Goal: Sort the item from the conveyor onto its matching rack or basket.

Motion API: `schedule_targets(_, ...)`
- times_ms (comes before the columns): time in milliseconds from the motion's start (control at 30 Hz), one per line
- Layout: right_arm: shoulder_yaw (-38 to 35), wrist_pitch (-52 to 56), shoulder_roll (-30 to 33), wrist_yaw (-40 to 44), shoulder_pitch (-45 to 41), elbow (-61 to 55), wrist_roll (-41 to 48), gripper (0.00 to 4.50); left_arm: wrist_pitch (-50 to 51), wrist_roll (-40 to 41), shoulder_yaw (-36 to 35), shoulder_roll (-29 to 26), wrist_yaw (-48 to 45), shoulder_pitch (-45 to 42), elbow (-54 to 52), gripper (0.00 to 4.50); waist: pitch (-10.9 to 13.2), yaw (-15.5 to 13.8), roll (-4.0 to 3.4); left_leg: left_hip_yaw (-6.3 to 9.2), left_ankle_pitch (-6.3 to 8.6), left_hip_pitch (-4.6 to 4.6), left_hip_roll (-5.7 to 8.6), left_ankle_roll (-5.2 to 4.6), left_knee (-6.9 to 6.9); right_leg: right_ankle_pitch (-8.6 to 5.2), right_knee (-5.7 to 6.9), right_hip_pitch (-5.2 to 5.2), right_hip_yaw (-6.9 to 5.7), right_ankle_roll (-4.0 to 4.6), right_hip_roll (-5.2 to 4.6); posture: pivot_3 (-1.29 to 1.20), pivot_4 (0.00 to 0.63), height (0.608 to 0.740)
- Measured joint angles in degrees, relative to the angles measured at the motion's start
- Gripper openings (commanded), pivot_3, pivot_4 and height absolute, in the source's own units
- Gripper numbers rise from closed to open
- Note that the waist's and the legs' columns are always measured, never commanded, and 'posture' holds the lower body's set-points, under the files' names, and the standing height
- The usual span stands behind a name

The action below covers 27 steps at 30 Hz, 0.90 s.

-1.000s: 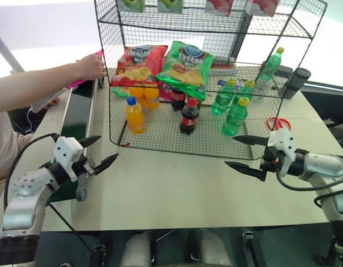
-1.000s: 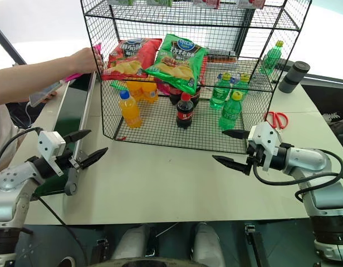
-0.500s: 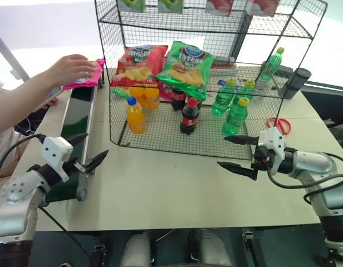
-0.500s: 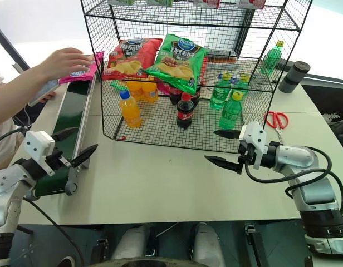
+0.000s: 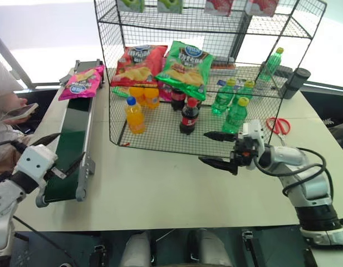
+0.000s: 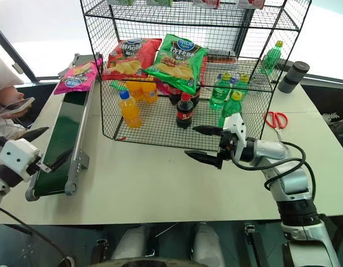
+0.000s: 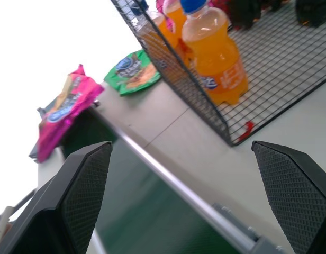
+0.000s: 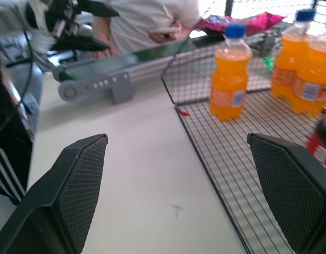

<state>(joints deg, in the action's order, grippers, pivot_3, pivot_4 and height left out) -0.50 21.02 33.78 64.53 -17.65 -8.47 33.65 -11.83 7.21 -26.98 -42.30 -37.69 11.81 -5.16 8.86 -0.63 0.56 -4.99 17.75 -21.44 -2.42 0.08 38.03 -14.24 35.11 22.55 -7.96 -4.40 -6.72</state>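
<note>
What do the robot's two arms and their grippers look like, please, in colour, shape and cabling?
Both arms are rounded silver-grey metal links with black joint bands and loose black cables looping alongside. Each wrist carries a blocky white housing. The left gripper and the right gripper each have two slim black fingers tapering to points; in the wrist views their inner faces show a fine cross-hatched grip texture.
</note>
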Motion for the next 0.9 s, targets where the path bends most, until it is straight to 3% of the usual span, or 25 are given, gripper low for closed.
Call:
schedule_targets(333, 4.1, -5.5, -6.0, 0.8, -1.3, -1.2, -1.8, 4.4, -10.3, -15.5, -4.5, -4.3, 9.7, 5.3, 5.7, 4.5, 0.0, 0.0, 0.03, -0.05, 0.01, -0.01, -0.02, 0.0, -0.01, 0.0, 0.02, 0.11, 0.0, 0.0, -0.03, 0.0, 0.15, 0.74)
schedule_targets(600, 3.4, -5.5, -8.8, -1.1, -1.6, -1.3, 0.4, 4.4, -11.5, -20.1, -5.1, -6.6, 13.2, 5.2, 8.8, 4.5, 0.0, 0.0, 0.0, -0.05, 0.01, -0.01, -0.04, 0.01, -0.02, 0.0, 0.03, 0.24, -0.01, 0.0, -0.04, 0.0, 0.15, 0.74)
schedule_targets(900, 3.5, -6.7, -8.8, -1.9, 0.2, -1.4, -0.9, 4.4, -12.4, -22.9, -0.7, -7.8, 14.4, 2.2, 11.8, 4.5, 0.0, 0.3, 0.01, -0.1, 0.01, -0.02, -0.07, 0.01, -0.03, 0.0, 0.1, 0.19, 0.0, 0.0, -0.03, 0.0, 0.15, 0.74)
